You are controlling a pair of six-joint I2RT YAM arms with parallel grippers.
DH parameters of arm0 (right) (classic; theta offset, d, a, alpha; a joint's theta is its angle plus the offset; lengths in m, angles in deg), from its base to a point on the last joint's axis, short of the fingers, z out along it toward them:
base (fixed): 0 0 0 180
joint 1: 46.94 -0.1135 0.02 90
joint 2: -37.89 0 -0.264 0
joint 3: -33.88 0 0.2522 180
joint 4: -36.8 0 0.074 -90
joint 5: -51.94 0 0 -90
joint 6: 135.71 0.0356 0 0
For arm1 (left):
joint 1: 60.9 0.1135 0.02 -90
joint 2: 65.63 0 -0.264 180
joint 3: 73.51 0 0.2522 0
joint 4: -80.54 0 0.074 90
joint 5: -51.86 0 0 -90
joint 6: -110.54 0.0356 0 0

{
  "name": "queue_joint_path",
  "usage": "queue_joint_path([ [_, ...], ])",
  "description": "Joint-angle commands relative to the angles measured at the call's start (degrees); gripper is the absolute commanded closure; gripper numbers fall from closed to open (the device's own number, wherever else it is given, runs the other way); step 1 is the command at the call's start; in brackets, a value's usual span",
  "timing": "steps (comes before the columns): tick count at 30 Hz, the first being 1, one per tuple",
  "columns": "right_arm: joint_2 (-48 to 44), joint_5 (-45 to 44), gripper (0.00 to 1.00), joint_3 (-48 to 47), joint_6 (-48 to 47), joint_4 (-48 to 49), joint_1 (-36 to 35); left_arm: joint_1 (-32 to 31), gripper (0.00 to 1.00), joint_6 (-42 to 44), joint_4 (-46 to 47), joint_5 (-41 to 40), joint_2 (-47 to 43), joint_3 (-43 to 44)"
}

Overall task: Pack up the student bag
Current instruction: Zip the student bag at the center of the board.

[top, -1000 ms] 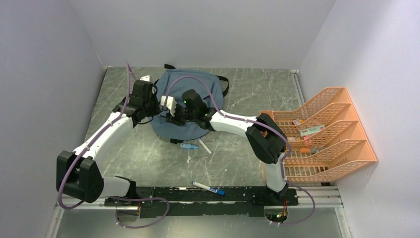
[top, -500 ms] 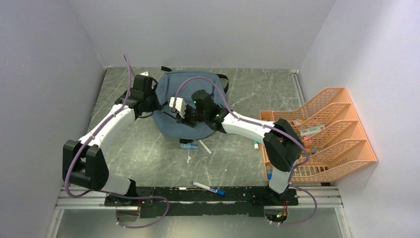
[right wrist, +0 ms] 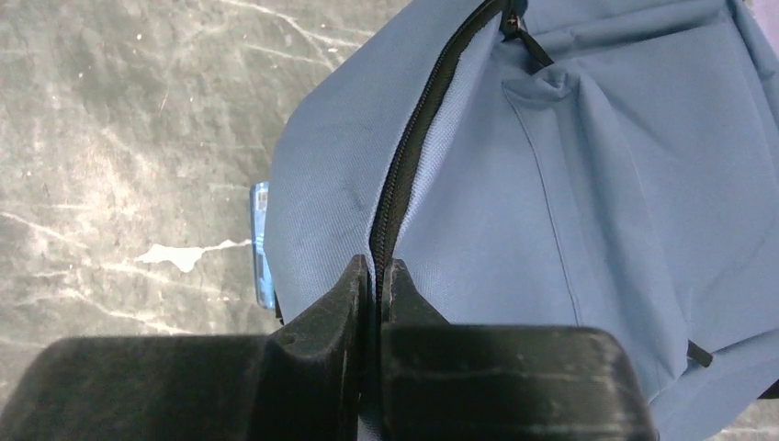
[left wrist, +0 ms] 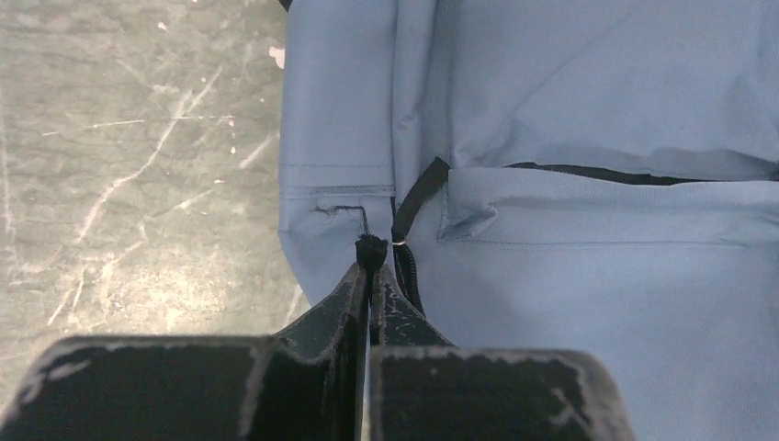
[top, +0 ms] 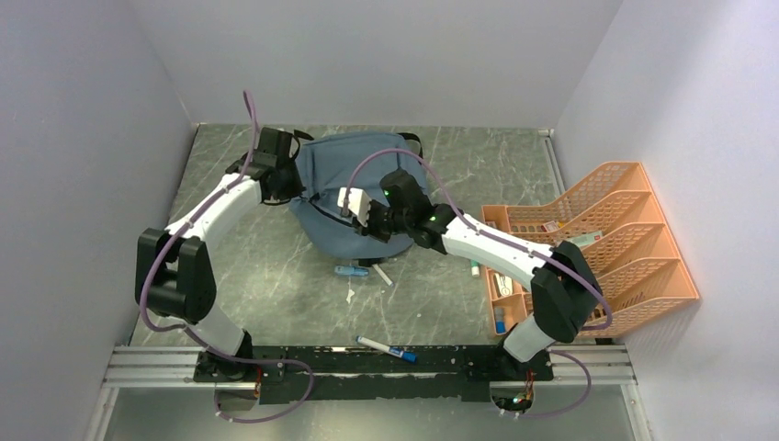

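Bag (top: 326, 175) on table (top: 459, 165), between both claws. Left claw (left wrist: 369, 266) pinches black tab (left wrist: 370, 248) at bag's side. Right claw (right wrist: 377, 276) pinches zip (right wrist: 418, 138); its line runs straight ahead.

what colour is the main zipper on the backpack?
Black zipper, running along the soft grey-blue fabric backpack. Shows best in the right wrist view.

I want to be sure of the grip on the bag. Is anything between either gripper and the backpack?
Nothing visible stands between them. The left gripper is shut on a black tab at the seam of the backpack. The right gripper is shut on the black zipper.
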Motion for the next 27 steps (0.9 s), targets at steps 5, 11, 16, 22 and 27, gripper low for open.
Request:
queue_joint_path([
  [5,-2.09,7.02,0.55,-2.52,0.08,-9.77,0.36,0.71,0.95,3.76,7.10,1.43,1.18,1.23],
  [11,2.00,6.63,0.27,-5.33,10.85,3.71,0.02,-2.71,0.95,3.76,8.61,1.49,-1.78,-2.04],
  [16,9.52,0.73,0.22,-9.43,16.54,9.66,-2.06,-2.73,0.95,2.85,9.99,0.46,-4.14,-5.50],
  [22,17.03,-1.27,0.22,-16.49,17.05,9.60,-4.29,-2.72,0.95,2.74,9.70,0.75,-3.72,-5.31],
  [27,19.80,-3.36,0.25,-17.07,16.76,9.14,-5.47,-2.51,0.95,2.07,9.65,0.88,-3.32,-5.01],
])
